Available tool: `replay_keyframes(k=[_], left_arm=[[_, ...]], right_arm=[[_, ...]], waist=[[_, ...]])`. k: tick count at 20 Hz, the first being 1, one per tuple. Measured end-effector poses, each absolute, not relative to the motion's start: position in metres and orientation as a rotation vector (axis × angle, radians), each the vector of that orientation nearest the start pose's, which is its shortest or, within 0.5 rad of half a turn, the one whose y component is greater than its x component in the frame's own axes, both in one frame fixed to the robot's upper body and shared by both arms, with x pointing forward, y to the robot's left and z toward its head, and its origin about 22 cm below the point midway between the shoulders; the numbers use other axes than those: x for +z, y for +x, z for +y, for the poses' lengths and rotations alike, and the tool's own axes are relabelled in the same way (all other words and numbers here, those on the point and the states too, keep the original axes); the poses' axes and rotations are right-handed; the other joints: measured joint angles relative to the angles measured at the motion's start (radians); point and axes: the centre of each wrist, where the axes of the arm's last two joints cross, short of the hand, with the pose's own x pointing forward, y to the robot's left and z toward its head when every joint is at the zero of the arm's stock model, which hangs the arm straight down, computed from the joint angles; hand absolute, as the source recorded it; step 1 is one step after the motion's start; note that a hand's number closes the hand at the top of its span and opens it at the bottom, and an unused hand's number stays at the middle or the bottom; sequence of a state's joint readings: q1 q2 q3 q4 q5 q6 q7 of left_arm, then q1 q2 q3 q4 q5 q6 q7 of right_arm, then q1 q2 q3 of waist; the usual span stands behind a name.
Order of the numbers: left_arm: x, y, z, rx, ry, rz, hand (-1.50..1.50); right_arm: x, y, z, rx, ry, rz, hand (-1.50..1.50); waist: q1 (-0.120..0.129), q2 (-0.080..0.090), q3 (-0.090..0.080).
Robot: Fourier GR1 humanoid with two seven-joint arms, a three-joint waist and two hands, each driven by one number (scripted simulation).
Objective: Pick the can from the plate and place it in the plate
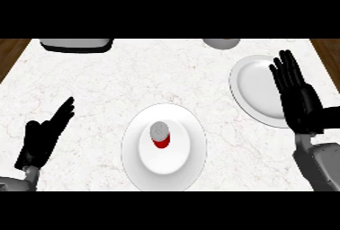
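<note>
Both forearms come in at the bottom corners, cut off by the lower edge. Left hand [43,134] sits low at the left, fingers straight and pointing up and inward, holding nothing, looks at rest. Right hand [295,92] is at the right, fingers straight and spread a little, empty, lying over the right part of the far plate [256,85] and hiding that side of it.

Can [159,134] stands upright in the middle of the near plate [166,168], grey top, red body, untouched. Neither hand is near it; the right one is well apart, up over the other plate.

Progress: nothing done as far as I can see. Can not grasped, not lifted, not moved. Whole job is left: reach, close on the can, carry it to the far plate, set it down.

Hard to make out: a grey box-like thing [75,44] at the top left and a round grey thing [221,42] at the top, both cut by the upper edge, can't name them. Can's label unreadable. Whether the right hand touches the plate or hovers above it, can't tell.
</note>
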State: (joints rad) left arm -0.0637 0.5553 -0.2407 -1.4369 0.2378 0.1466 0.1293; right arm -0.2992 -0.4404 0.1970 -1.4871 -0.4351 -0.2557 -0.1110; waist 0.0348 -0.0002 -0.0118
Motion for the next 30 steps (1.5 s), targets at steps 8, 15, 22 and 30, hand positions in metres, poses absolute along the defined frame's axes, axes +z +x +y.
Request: replay_keyframes(k=[8, 15, 22, 30], left_arm=[[0.002, 0.255, 0.293, -0.179, 0.244, -1.309, 0.0], [-0.007, 0.254, 0.268, -0.09, 0.216, -1.302, 0.0], [-0.009, 0.254, 0.253, -0.06, 0.227, -1.299, 0.0], [-0.01, 0.253, 0.25, -0.044, 0.233, -1.28, 0.0]], right_arm=[[0.117, 0.315, -0.175, 0.553, 0.238, -1.85, 1.5], [0.069, 0.298, -0.137, 0.679, 0.117, -1.918, -1.5], [0.017, 0.289, -0.122, 0.748, 0.442, -1.897, -1.5], [0.055, 0.322, -0.107, 1.216, 0.178, -1.868, -1.5]], waist=[[0.027, -0.015, -0.005], [0.009, 0.004, 0.009], [-0.008, 0.007, 0.013], [-0.022, -0.001, 0.011]])
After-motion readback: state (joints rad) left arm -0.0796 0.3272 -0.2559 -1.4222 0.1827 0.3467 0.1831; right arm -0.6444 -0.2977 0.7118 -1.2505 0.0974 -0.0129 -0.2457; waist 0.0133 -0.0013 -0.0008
